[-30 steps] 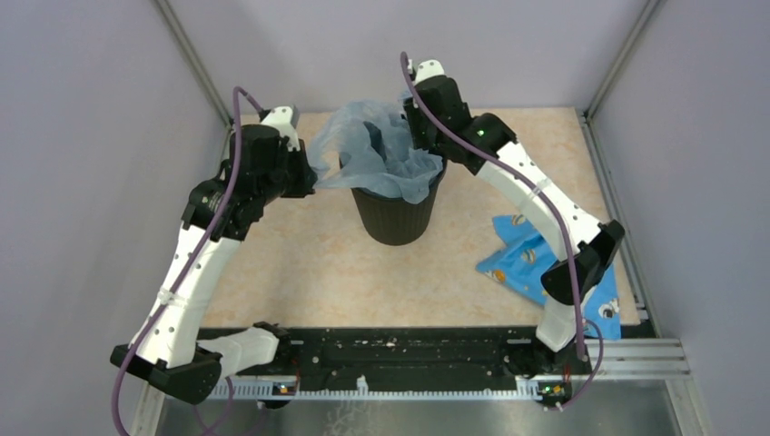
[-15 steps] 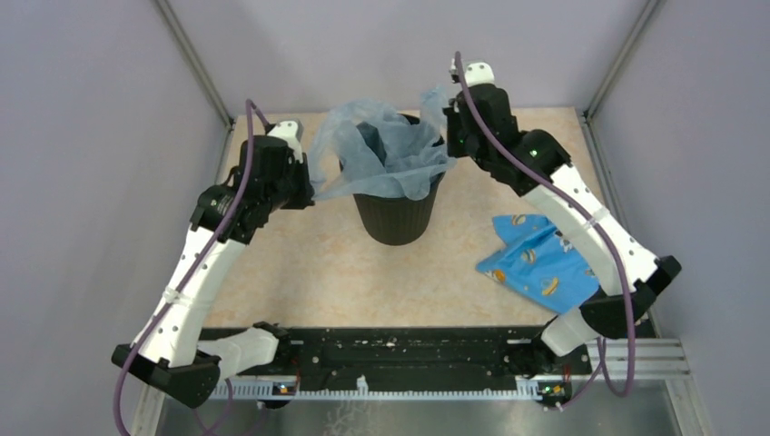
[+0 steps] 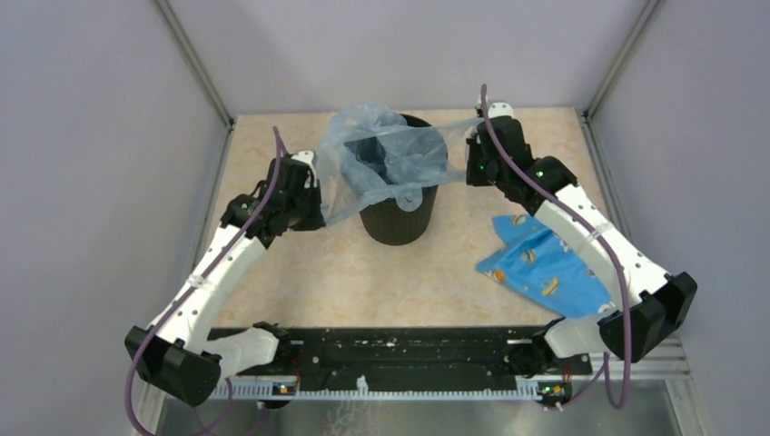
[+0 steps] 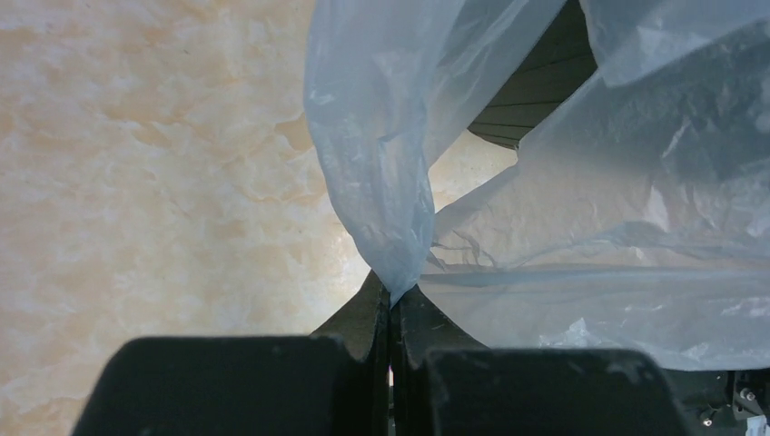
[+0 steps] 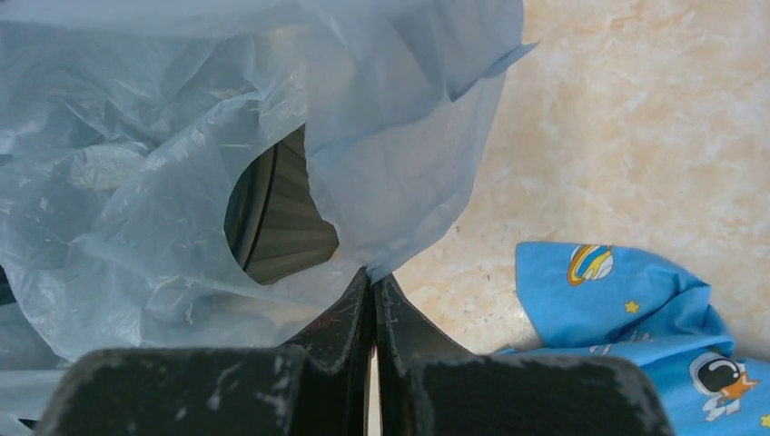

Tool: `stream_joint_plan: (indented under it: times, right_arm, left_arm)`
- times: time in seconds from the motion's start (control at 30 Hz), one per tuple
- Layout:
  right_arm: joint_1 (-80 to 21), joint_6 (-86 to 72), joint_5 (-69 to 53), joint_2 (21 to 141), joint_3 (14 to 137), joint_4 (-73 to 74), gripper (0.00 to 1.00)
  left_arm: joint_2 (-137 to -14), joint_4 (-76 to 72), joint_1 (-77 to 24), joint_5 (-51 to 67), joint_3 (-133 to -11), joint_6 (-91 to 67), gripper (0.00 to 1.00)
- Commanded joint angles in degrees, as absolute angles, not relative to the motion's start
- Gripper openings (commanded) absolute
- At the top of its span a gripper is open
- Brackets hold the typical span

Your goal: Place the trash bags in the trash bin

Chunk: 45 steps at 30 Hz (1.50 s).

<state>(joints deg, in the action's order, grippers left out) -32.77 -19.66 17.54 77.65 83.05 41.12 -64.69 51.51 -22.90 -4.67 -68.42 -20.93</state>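
Tabletop (image 3: 300, 272) of marbled beige bears trash bin (image 3: 397, 220) between seemingly lilac-grey walls (image 3: 91, 182).

trash bag (image 3: 381, 159) is recorded as thin translucent plastic film, crinkled, faintly glossy. trash bin (image 3: 399, 218): black plastic, matt, ribbed. tabletop (image 3: 309, 272): smooth, marbled beige. cloth (image 3: 536, 268) at four o'clock of the bin: printed blue fabric.

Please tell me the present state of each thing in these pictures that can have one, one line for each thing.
trash bag: pulled wide between the two grippers, draped over the bin's mouth
trash bin: upright on the table, its top mostly covered by the bag
left gripper: shut on the bag's edge
right gripper: shut on the bag's edge
blue cloth: crumpled on the table, apart from the bin
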Motion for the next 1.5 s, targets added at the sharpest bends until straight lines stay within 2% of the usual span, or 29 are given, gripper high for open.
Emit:
stream_joint_plan:
  times: [0.0,0.5,0.87,1.03,1.27,1.47]
  right_arm:
    - [-31.4,-21.0,16.1,76.8,81.5,36.4,0.0]
    - [-28.8,-20.5,17.8,73.8,78.7,37.3,0.0]
    - [-26.6,-20.6,13.4,76.8,76.5,33.8,0.0]
    - [-26.0,-19.9,17.5,78.8,76.2,34.3,0.0]
    - [-24.8,-20.2,15.2,81.8,75.3,32.2,0.0]
    - [-26.3,-21.0,12.3,79.5,77.5,33.4,0.0]
  left_arm:
    - [-65.5,46.5,-22.3,-2.5,-65.3,-22.6,0.0]
    - [-65.0,45.2,-21.9,-0.3,-67.3,-22.0,0.0]
    - [-66.4,44.6,-21.5,1.3,-67.1,-22.3,0.0]
    - [-67.3,43.5,-19.9,0.5,-65.4,-22.9,0.0]
    - [-68.3,41.3,-19.7,0.6,-64.6,-23.3,0.0]
    - [-70.7,38.2,-14.8,4.1,-61.9,-23.4,0.0]
